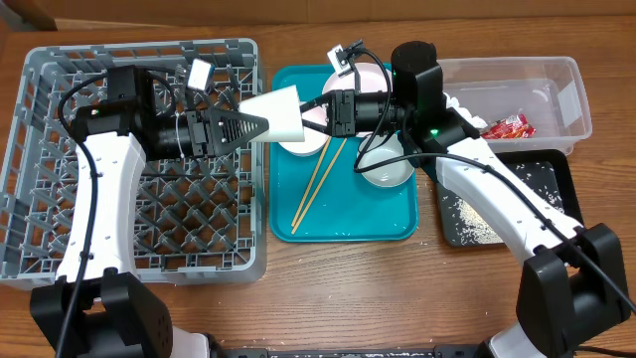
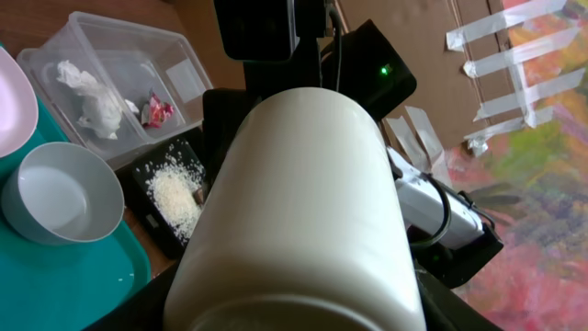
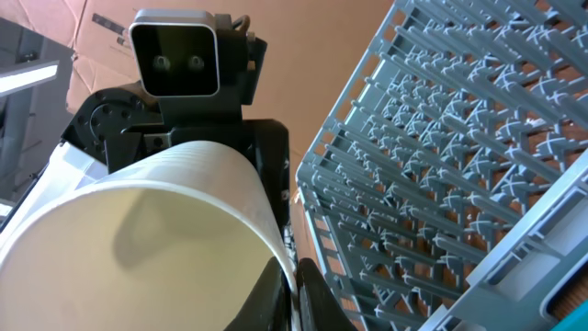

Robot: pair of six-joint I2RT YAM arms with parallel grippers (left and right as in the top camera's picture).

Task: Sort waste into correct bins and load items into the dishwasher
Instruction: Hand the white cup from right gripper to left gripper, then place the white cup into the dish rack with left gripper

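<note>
A small white cup-shaped bowl [image 1: 281,114] hangs on its side in the air between both grippers, over the gap between the grey dish rack [image 1: 40,199] and the teal tray [image 1: 348,224]. My left gripper [image 1: 260,124] is closing on its narrow base end, and the bowl fills the left wrist view [image 2: 303,184]. My right gripper [image 1: 323,111] pinches the rim [image 3: 292,285]. Two chopsticks [image 1: 320,179], a white bowl [image 1: 390,169] and another bowl [image 1: 298,146] lie on the teal tray. The pink plate [image 2: 14,97] is mostly hidden.
The clear tub [image 1: 556,89] holds a white tissue [image 2: 92,97] and the red wrapper [image 1: 509,127]. The black tray [image 1: 556,174] holds rice grains [image 1: 472,214] and a brown lump [image 2: 200,191]. The rack fills the left of the table.
</note>
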